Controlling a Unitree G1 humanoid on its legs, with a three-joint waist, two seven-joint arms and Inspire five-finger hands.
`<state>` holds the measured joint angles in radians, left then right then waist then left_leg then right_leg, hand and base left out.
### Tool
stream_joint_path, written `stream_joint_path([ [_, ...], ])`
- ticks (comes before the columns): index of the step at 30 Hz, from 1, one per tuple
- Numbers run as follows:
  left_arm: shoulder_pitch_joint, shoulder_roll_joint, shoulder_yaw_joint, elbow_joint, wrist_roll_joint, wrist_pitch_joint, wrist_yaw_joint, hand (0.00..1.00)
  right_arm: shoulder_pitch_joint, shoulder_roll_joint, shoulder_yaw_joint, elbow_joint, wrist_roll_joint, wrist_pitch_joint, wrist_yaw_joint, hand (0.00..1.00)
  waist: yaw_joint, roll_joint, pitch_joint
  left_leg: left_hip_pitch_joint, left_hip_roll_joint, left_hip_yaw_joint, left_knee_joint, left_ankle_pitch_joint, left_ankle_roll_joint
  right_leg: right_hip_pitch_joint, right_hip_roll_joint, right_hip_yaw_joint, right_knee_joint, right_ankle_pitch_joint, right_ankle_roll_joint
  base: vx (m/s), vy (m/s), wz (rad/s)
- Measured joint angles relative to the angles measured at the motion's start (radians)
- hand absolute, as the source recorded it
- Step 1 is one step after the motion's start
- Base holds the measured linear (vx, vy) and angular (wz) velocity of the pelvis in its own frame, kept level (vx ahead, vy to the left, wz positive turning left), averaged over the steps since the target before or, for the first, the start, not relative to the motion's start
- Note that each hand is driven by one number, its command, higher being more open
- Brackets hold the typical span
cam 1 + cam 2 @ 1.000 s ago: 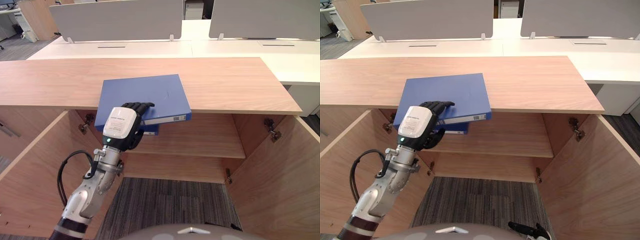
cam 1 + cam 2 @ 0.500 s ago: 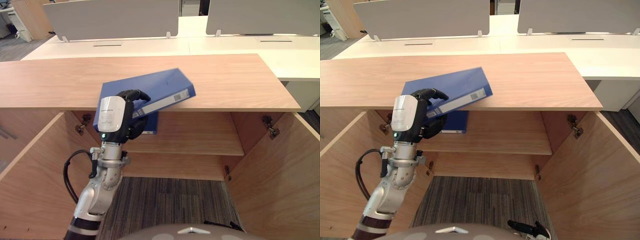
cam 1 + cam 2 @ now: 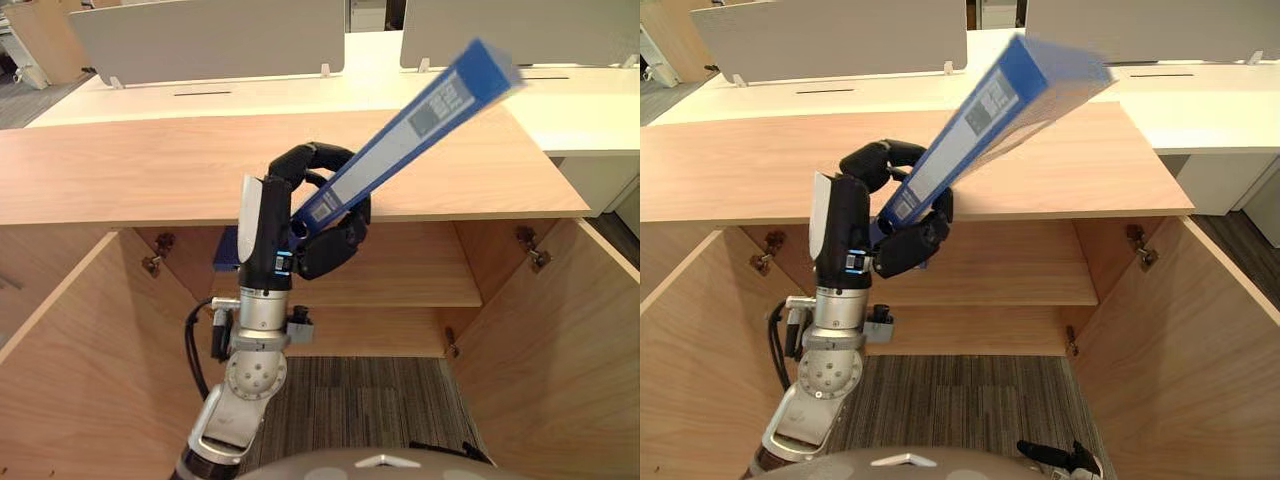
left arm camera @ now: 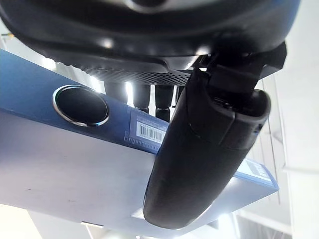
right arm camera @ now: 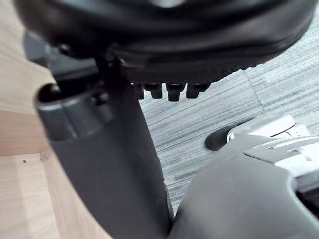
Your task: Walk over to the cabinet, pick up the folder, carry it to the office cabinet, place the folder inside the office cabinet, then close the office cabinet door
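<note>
A blue folder [image 3: 430,110] is held in the air above the wooden cabinet top [image 3: 120,170], its spine towards me and its far end tilted up to the right. My left hand [image 3: 318,205] is shut on the folder's lower end, fingers over one face and thumb on the other. In the left wrist view the thumb [image 4: 199,159] lies across the folder's spine [image 4: 45,109], beside its round finger hole. A second blue folder [image 3: 226,250] lies on the inner shelf behind the hand. My right hand [image 5: 114,164] hangs low over grey carpet, fingers relaxed, holding nothing.
The cabinet stands open below the top, with its left door [image 3: 70,340] and right door [image 3: 560,340] swung out towards me and one shelf [image 3: 420,285] inside. White desks [image 3: 590,110] with grey dividers [image 3: 200,40] stand behind it.
My left hand has lifted the folder off the cabinet top and turned it, so its far end now points up to the right. The view has shifted slightly.
</note>
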<state>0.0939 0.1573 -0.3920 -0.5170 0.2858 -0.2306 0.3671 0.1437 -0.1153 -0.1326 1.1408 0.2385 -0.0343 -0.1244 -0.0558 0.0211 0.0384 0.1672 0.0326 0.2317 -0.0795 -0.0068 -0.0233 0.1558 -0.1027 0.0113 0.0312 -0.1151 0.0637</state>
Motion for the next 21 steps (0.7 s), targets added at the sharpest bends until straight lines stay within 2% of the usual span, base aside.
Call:
stream_joint_path([
  [6,0.001,-0.030,-0.036,-0.011,-0.239,-0.002,-0.002,0.00,0.011,-0.002,0.038,-0.070,0.043,-0.010,-0.019,1.00,0.000,-0.001,-0.013,-0.014,0.003,0.007,0.011,-0.001,0.001,-0.016,0.001,0.012,0.007,0.003,0.005,-0.04,-0.022,-0.04],
  [9,0.020,-0.037,-0.031,-0.031,-0.419,-0.005,-0.050,0.00,0.032,0.021,0.045,-0.214,0.081,-0.023,-0.020,1.00,-0.001,-0.001,-0.014,-0.016,0.002,0.012,0.013,-0.002,0.001,-0.021,0.001,0.018,0.008,0.005,0.008,-0.04,-0.018,-0.05],
  [15,0.051,-0.062,-0.010,-0.104,-0.668,-0.020,-0.162,0.00,0.037,0.069,0.067,-0.502,0.102,-0.061,-0.017,1.00,0.000,-0.010,-0.018,-0.038,0.003,0.010,0.032,-0.006,0.006,-0.036,0.001,0.024,0.012,0.019,0.025,-0.03,-0.013,0.00],
  [21,0.072,-0.077,0.039,-0.116,-0.741,-0.032,-0.216,0.00,0.055,0.122,0.066,-0.744,0.115,-0.103,-0.036,1.00,-0.001,-0.019,-0.014,-0.046,0.001,0.013,0.036,-0.007,0.008,-0.046,-0.002,0.031,0.012,0.029,0.032,-0.04,0.000,-0.03],
])
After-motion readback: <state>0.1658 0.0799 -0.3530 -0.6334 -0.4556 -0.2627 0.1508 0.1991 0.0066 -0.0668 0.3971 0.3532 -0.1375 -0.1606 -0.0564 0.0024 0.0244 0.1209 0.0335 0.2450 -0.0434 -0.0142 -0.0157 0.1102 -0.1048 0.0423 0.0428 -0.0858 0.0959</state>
